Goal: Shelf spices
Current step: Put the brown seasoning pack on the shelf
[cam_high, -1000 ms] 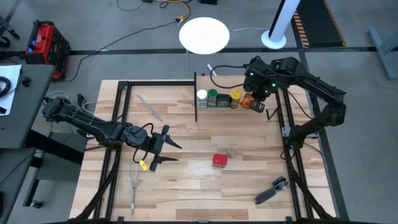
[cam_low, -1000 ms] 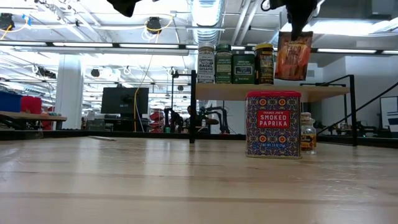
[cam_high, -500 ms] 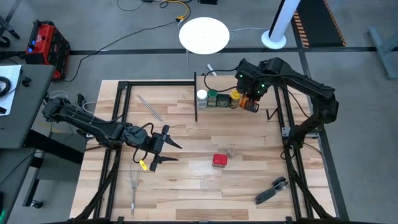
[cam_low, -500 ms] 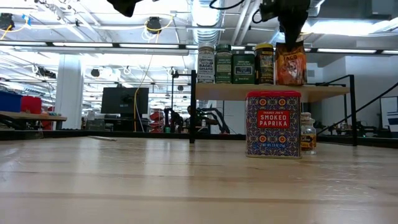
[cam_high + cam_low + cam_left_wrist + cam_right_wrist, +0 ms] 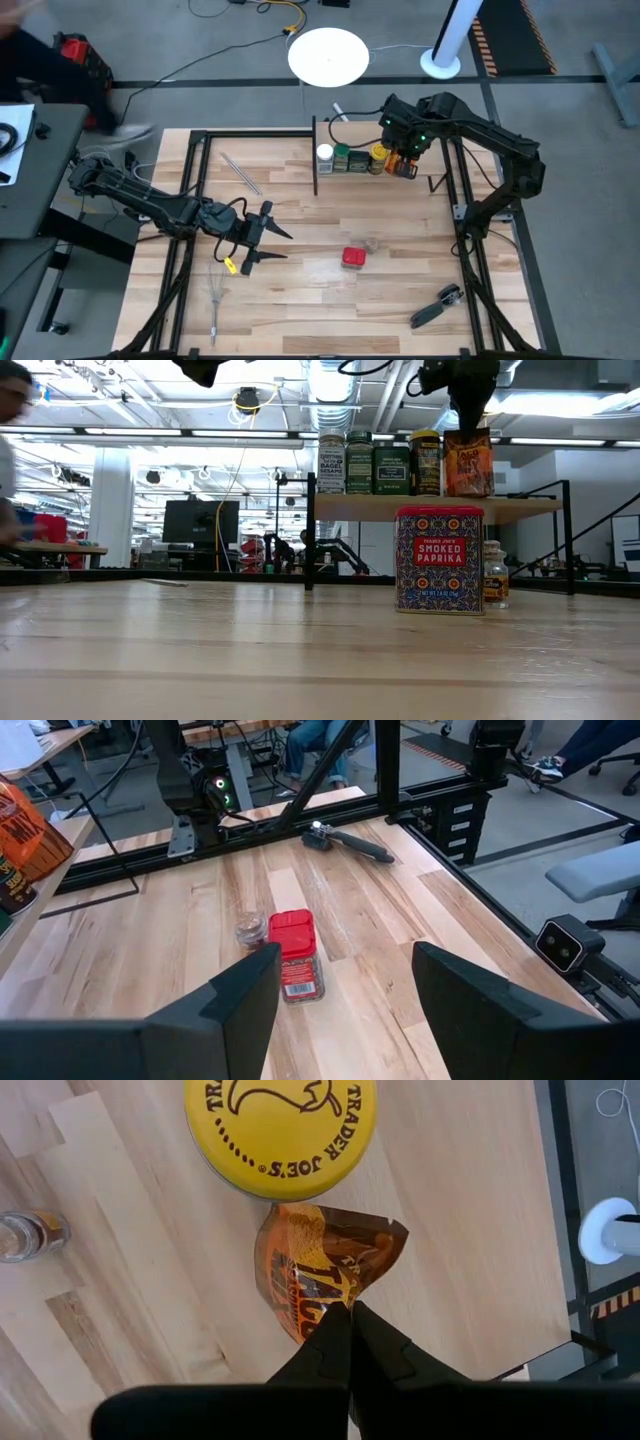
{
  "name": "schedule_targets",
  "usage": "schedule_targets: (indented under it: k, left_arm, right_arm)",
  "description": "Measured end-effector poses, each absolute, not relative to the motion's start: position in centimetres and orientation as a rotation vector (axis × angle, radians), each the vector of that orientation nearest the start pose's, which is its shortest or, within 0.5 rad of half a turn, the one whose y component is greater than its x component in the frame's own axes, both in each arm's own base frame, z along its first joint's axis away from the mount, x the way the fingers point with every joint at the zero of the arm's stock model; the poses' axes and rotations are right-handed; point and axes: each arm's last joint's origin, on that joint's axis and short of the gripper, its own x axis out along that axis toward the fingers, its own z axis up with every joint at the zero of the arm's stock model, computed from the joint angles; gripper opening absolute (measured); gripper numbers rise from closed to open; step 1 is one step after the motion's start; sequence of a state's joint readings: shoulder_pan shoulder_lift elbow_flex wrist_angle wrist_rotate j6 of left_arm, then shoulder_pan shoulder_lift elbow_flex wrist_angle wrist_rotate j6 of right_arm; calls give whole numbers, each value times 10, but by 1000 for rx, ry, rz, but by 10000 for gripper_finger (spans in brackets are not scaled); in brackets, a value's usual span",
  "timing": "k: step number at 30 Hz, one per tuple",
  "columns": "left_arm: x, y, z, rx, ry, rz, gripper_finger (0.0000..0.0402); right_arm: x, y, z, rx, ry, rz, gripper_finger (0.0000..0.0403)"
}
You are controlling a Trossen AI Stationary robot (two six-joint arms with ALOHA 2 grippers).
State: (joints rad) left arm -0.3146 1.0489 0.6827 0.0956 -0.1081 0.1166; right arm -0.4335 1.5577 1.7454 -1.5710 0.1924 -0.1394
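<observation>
The shelf (image 5: 365,172) stands at the table's far side, and its pale board (image 5: 520,507) carries a white-capped jar (image 5: 331,463), a green-capped jar (image 5: 359,462), a dark square tin (image 5: 391,468) and a yellow-capped jar (image 5: 425,462) in a row. An orange packet (image 5: 468,463) stands right of them, with my right gripper (image 5: 348,1312) shut on it from above. A red paprika tin (image 5: 353,258) and a small glass jar (image 5: 373,244) stand on the table. My left gripper (image 5: 288,247) hovers open to their left. My right gripper pinches the orange packet's crumpled top edge (image 5: 335,1295) between its two fingers, coming from above and pointing down. The packet stands upright below the fingers, next to the yellow cap (image 5: 280,1125), with its lower edge (image 5: 468,494) at the shelf board.
A black-handled tool (image 5: 436,307) lies near the front right corner. A wire whisk (image 5: 216,295) lies at the front left, and metal tongs (image 5: 241,171) at the far left. Black frame posts (image 5: 313,158) edge the shelf. A person (image 5: 12,450) passes beyond the table's left side.
My right gripper has gone down and toward the table's left along the shelf, staying shut. The orange packet, tilted above the shelf's right end before, now stands upright beside the yellow-capped jar. A person has come into view at the left.
</observation>
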Motion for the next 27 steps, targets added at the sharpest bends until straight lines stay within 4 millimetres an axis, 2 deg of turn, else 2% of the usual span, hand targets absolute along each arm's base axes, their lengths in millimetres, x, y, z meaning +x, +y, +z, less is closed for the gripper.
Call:
schedule_targets:
  k: [12, 27]
  left_arm:
    - [221, -69, 275, 176, 253, -221, 219]
    - [221, -69, 275, 176, 253, -221, 219]
  right_arm:
    - [237, -116, 378, 67, 1421, -464, 3]
    - [245, -99, 379, -22, 1420, -521, 3]
